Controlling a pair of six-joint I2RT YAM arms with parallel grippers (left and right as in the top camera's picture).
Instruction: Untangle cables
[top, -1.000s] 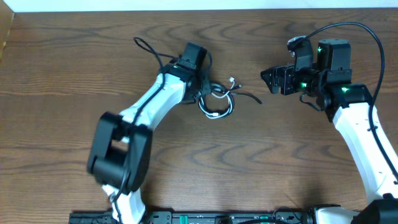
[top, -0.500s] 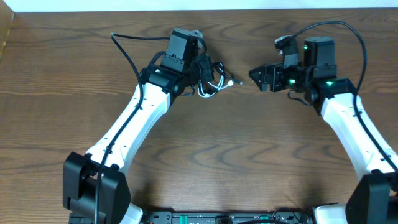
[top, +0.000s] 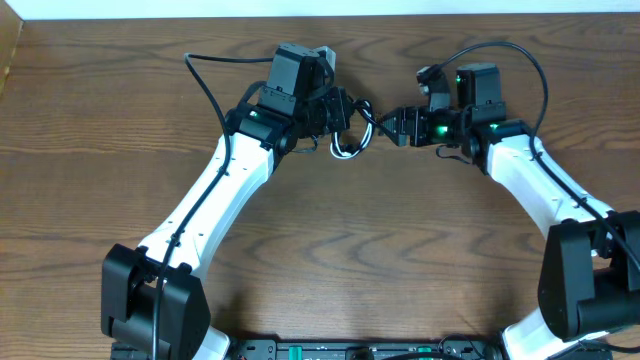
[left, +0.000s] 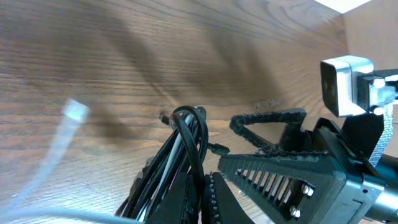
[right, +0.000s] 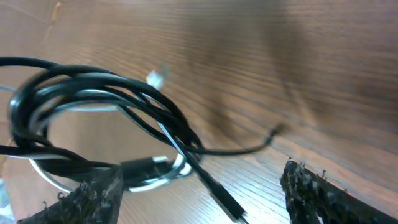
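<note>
Looking down from overhead, I see the wooden table (top: 400, 260) filling the view, with both arms reaching toward its far edge. The left arm (top: 200, 195) runs up diagonally from the near left corner, and the right arm (top: 540, 180) bends in from the right side, so the two wrists face each other near the middle.

The left gripper (top: 343, 112) is clamped tight on the cables. From its wrist camera I can see several strands bunched together and passing straight between its fingers. The right gripper (top: 387, 125) sits just beside that bundle with its jaws spread wide and nothing gripped. Its two fingertips (right: 314, 190) frame the lower corners of its own camera view, with the tangle ahead of them.

The cables hang as one knotted clump between the two grippers, above the tabletop. The black cable (right: 87, 84) is wound in several overlapping loops. The white cable (top: 343, 152) curls through and under those loops, and its lowest loop droops below the left gripper. A white plug end (right: 157, 76) pokes out at the back of the coil, blurred. One black plug end (right: 221, 194) points down between the right fingers, and a thin black tail (right: 273, 130) trails off to the side.
</note>
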